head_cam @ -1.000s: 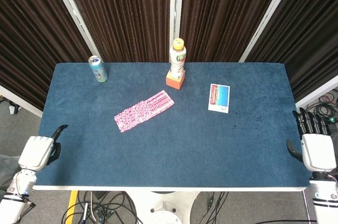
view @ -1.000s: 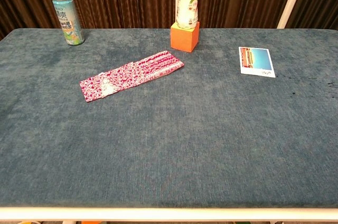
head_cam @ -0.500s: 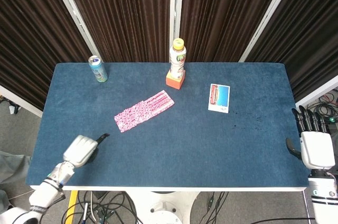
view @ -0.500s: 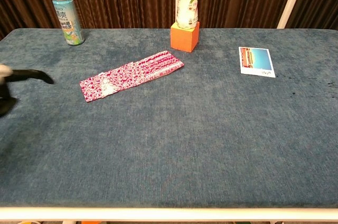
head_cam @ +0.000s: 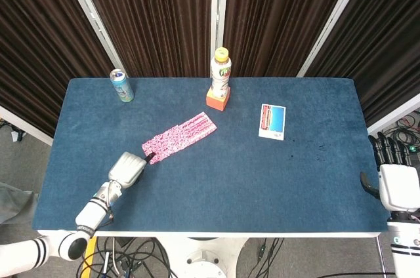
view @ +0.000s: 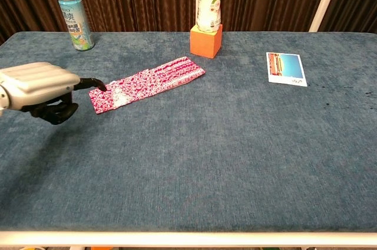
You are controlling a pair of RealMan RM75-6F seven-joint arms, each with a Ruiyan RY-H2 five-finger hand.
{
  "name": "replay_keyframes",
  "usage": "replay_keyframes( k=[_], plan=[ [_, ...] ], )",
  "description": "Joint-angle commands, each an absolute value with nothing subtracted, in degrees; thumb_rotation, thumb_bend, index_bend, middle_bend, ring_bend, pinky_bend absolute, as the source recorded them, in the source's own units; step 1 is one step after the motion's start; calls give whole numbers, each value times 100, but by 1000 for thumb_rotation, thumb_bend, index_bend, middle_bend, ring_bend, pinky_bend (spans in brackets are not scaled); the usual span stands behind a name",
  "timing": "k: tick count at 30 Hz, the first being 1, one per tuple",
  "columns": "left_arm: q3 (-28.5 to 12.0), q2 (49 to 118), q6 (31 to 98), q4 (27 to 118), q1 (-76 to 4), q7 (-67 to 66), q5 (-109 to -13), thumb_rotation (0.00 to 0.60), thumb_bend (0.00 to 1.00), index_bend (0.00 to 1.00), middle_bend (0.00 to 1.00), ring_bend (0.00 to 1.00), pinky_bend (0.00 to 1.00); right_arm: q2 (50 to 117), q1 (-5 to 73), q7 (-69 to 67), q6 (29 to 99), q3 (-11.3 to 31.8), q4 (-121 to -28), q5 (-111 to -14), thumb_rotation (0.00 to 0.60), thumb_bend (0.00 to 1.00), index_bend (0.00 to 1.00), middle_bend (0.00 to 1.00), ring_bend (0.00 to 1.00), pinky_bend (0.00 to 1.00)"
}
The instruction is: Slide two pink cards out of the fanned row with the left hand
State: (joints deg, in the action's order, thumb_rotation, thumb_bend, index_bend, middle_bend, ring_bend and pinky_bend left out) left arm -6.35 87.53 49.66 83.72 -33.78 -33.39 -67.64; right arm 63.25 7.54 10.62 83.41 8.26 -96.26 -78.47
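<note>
The left hand (view: 41, 88) reaches over the blue felt-covered table (head_cam: 216, 179) with one dark-tipped finger stretched out, its tip at the near-left end of the fanned row of pink patterned cards (view: 147, 83); whether the tip presses the end card or hovers just above it cannot be told. The other fingers are curled under the white palm and hold nothing. In the head view the same left hand (head_cam: 128, 168) sits just below and left of the row's lower end.

The fanned row (head_cam: 179, 138) lies flat, running diagonally away from the fingertip toward the orange cube-shaped block (head_cam: 218, 98), which stands just beyond the row's far end. A plastic drink bottle with a yellow cap (head_cam: 221, 71) stands upright on that block. Well left of the block, near the table's far edge, stands a light-blue drink can (head_cam: 121, 86). To the block's right lies a single postcard with a red-and-blue picture (head_cam: 272, 121).

The right hand (head_cam: 396, 183) hangs off the table's right edge, well apart from the block, fingers straight and spread, grasping nothing.
</note>
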Motion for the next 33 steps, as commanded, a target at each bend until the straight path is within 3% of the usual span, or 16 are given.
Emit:
replay_keyframes(
  k=[1, 16, 33],
  plan=[
    [-656, 8989, 4794, 8003, -3589, -3524, -6499, 600, 651, 131, 912, 929, 1000, 6323, 759, 1025, 8333, 837, -9594, -7834, 600, 287, 0, 0, 0, 0],
    [-470, 9356, 4717, 7410, -3906, -3715, -6117, 600, 652, 132, 912, 929, 1000, 6306, 763, 992, 8325, 862, -9520, -7772, 600, 287, 0, 0, 0, 0],
    [-404, 9216, 4874, 7319, -3898, -3630, -5770, 600, 652, 133, 912, 929, 1000, 6384, 820, 1009, 8228, 852, -9431, -7740, 600, 287, 0, 0, 0, 0]
  ],
)
